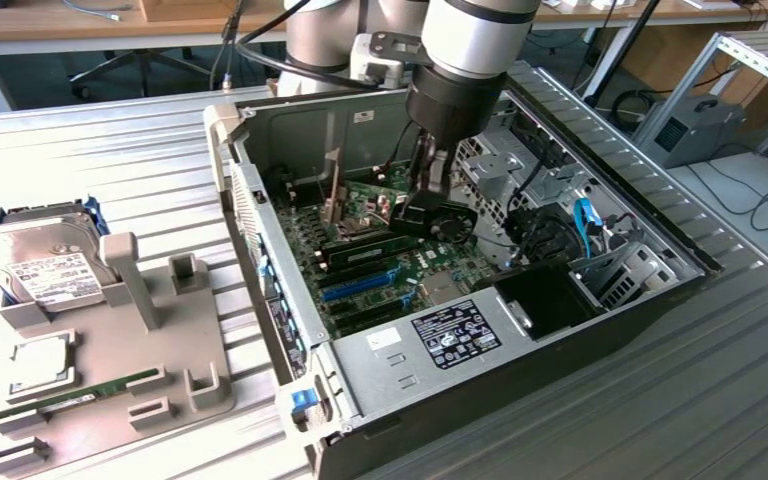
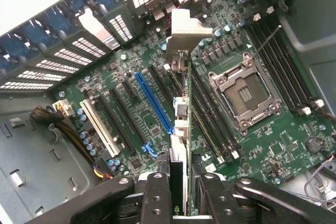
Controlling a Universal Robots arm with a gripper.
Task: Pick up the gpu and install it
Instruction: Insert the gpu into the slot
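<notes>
Jaws (image 2: 178,192) sit closest to the wrist camera: two black fingers (image 2: 157,195), clamped on the gpu (image 2: 181,129), one to each side of its lower edge. One gpu, seen edge-on as a thin upright card running away from the jaws, with its silver bracket (image 2: 186,30) at the far end. It hangs above the motherboard (image 2: 262,145), over the row of slots and just beside the long blue slot (image 2: 154,103); whether it touches any slot I cannot tell.

Counts on the board, wrist view: one blue slot, one white slot (image 2: 102,127), one open CPU socket (image 2: 247,95). Black slots run on both sides of the card; I do not have a sure number.

Exterior view: one arm (image 1: 471,60) reaching down into one open PC case (image 1: 398,350) lying on the ribbed metal surface (image 1: 117,140). The gpu (image 1: 431,215) is inside the case, below the wrist, over the board's middle.

On the exterior view's left, well apart from the case, one grey holder tray (image 1: 157,340) carries one hard drive (image 1: 37,265), one RAM stick (image 1: 84,392) and one square chip (image 1: 40,362).
</notes>
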